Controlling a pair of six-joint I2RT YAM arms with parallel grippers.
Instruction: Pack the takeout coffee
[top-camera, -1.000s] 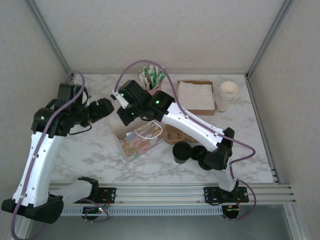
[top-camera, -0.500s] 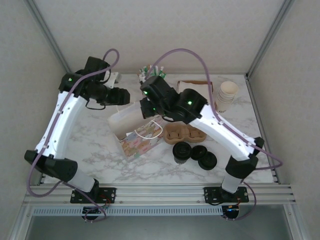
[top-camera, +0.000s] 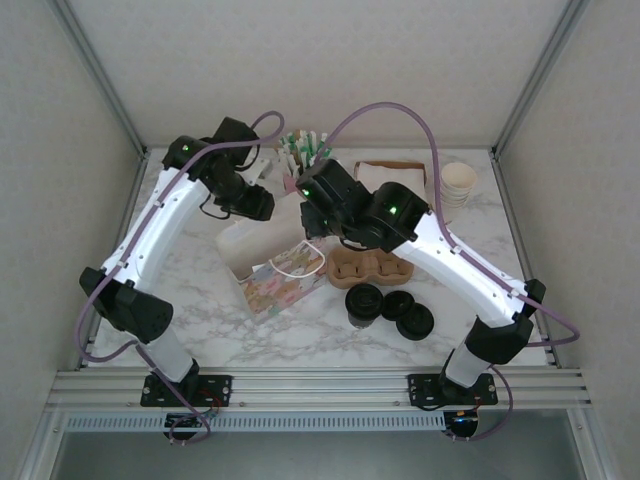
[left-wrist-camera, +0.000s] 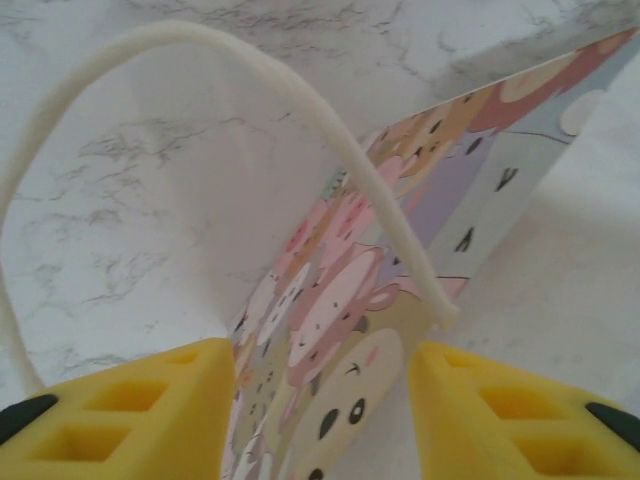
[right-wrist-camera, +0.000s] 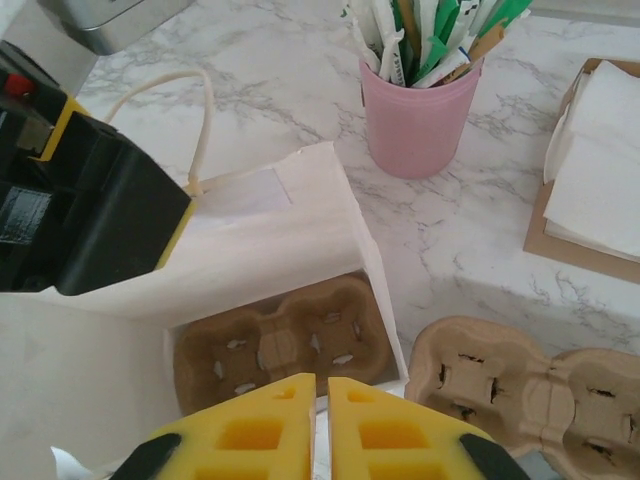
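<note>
Where the overhead camera looks down on the marble bench (top-camera: 200, 310), a printed paper bag (top-camera: 275, 290) sits near the middle with its mouth open. The left arm (top-camera: 160, 230) reaches over its far-left rim and the right arm (top-camera: 450, 260) over its far-right rim. An empty cup carrier (top-camera: 370, 265) lies just right of the bag, and black cup lids lie nearer than it. From the left wrist, the left fingers (left-wrist-camera: 150, 410) stand apart and released, straddling the bag's cartoon-printed wall, with its rope handle (left-wrist-camera: 300, 100) arching above. From the right wrist, the right fingers (right-wrist-camera: 255, 430) are clenched almost together over the bag's near rim. Whether they pinch the pale sliver between them I cannot tell. A second carrier (right-wrist-camera: 280, 345) lies on the bag's floor, and a pink cup of sachets (right-wrist-camera: 415, 120) stands beyond.
</note>
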